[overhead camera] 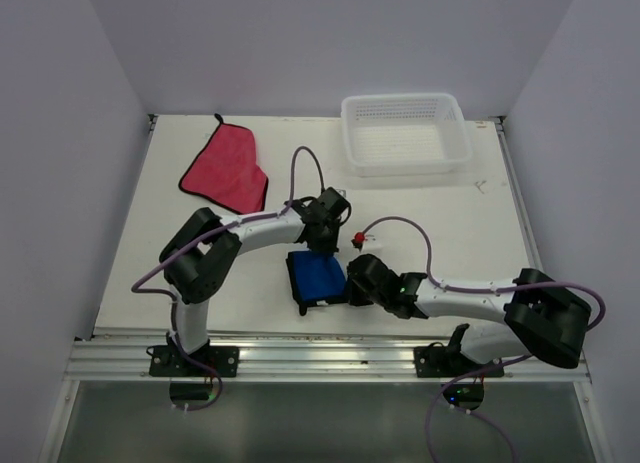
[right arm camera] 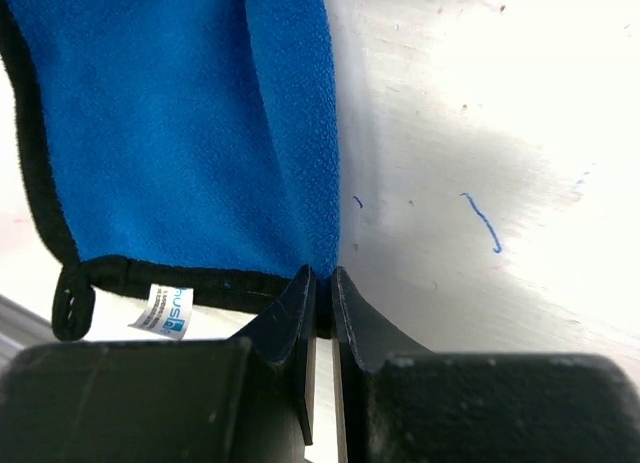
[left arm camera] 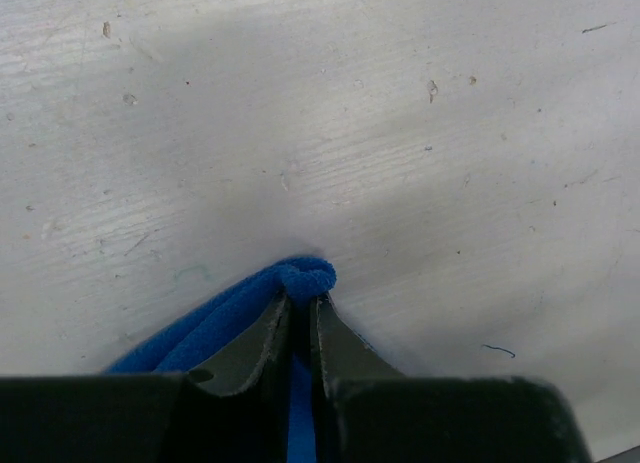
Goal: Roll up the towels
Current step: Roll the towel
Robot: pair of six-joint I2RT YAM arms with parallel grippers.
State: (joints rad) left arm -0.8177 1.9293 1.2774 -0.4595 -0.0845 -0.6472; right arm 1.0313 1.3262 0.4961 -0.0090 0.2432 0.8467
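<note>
Two-arm grip | blue towel (overhead camera: 316, 276) ctr-near on counter (overhead camera: 450, 223) | L end effector (left arm camera: 303, 298) nipped shut on its far fold | R end effector (right arm camera: 323, 275) clamps its right side | pink towel (overhead camera: 228, 168) flat, far left

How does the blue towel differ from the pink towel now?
The blue towel is folded, near the front of the table; the pink towel lies loose at the far left. The left claw and right claw pinch the blue towel; nothing touches the pink towel. Both have dark edges.
</note>
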